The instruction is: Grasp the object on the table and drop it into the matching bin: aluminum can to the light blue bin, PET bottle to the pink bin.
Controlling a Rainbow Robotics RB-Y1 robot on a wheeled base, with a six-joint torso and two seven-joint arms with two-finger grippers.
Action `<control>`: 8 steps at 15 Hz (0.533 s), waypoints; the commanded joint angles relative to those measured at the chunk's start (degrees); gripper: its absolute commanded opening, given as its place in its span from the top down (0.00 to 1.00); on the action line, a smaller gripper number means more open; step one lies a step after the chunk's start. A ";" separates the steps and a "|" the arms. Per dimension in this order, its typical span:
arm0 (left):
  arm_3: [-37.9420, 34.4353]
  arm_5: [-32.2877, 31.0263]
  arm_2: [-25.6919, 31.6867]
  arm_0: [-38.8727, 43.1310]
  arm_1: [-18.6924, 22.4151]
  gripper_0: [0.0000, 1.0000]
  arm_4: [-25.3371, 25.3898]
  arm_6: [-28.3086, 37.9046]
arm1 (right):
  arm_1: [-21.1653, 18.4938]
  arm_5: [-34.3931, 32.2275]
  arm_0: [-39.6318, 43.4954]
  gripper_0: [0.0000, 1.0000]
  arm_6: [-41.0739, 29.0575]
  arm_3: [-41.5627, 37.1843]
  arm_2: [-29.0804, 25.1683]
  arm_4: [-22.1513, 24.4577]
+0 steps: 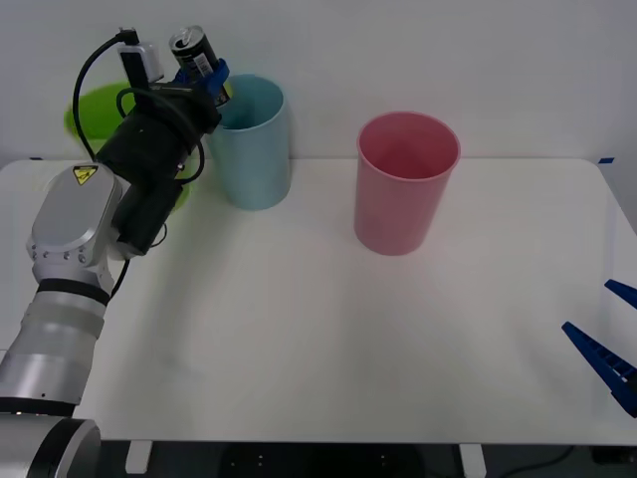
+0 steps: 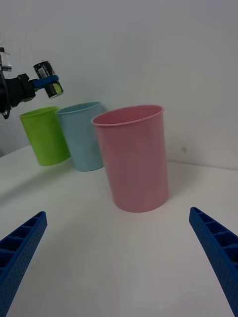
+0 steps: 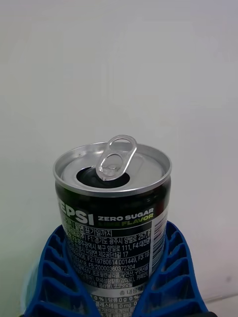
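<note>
My left gripper (image 1: pixel 206 78) is shut on the aluminum can (image 1: pixel 193 50), a small black can with a silver top and a raised pull tab (image 3: pixel 117 156). It holds the can tilted in the air, above the near-left rim of the light blue bin (image 1: pixel 251 144). From the right wrist view the can (image 2: pixel 47 79) hangs above and to the side of the light blue bin (image 2: pixel 82 136). The pink bin (image 1: pixel 403 184) stands to the right on the table (image 1: pixel 328 339). My right gripper (image 1: pixel 612 329) rests open at the table's right edge.
A lime green bin (image 1: pixel 98 112) stands behind my left arm, to the left of the light blue bin. A white wall runs behind the bins. The white tabletop stretches bare in front of the bins.
</note>
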 commanded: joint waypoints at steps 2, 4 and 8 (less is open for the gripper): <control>5.14 1.67 2.95 -4.93 -4.19 1.00 -6.45 -1.16 | 0.00 0.00 0.00 0.00 -0.01 0.00 0.00 0.00; 8.04 2.73 3.65 -7.56 -4.98 1.00 -7.94 -1.87 | 0.00 0.00 0.00 0.00 -0.01 0.00 0.00 0.00; 17.88 6.15 4.53 -14.77 -4.98 1.00 -9.88 -6.61 | 0.00 0.00 0.00 0.00 -0.01 0.00 0.00 0.00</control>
